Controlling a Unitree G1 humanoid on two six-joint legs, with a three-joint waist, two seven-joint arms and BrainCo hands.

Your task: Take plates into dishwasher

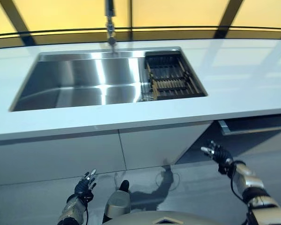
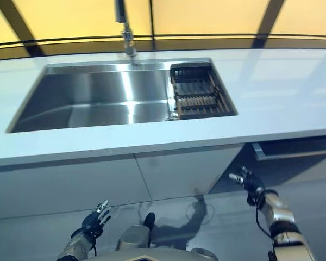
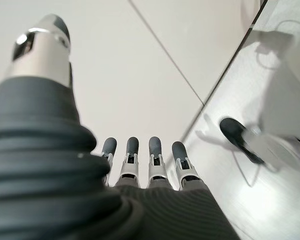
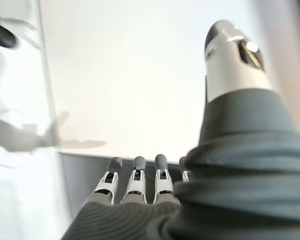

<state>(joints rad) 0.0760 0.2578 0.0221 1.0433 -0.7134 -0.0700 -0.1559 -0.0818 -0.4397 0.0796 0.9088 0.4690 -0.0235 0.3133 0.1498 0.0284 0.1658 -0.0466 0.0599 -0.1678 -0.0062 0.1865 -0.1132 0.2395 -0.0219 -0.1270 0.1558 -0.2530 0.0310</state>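
Note:
No plate shows in any view. A steel sink (image 1: 84, 84) is set in the white counter, with a dark dish rack (image 1: 171, 77) in its right end. Below the counter at the right, the dishwasher's (image 1: 253, 127) top edge stands slightly out, a dark gap under the counter. My right hand (image 1: 217, 153) hangs open in front of that gap, holding nothing; its straight fingers (image 4: 135, 175) show in the right wrist view. My left hand (image 1: 84, 183) is well above the floor, open and empty, its fingers (image 3: 155, 155) straight.
A tap (image 1: 110, 23) rises behind the sink. White cabinet doors (image 1: 145, 145) run under the counter (image 1: 243, 79). A grey glossy floor (image 1: 187, 183) lies in front of them. A window strip runs along the back.

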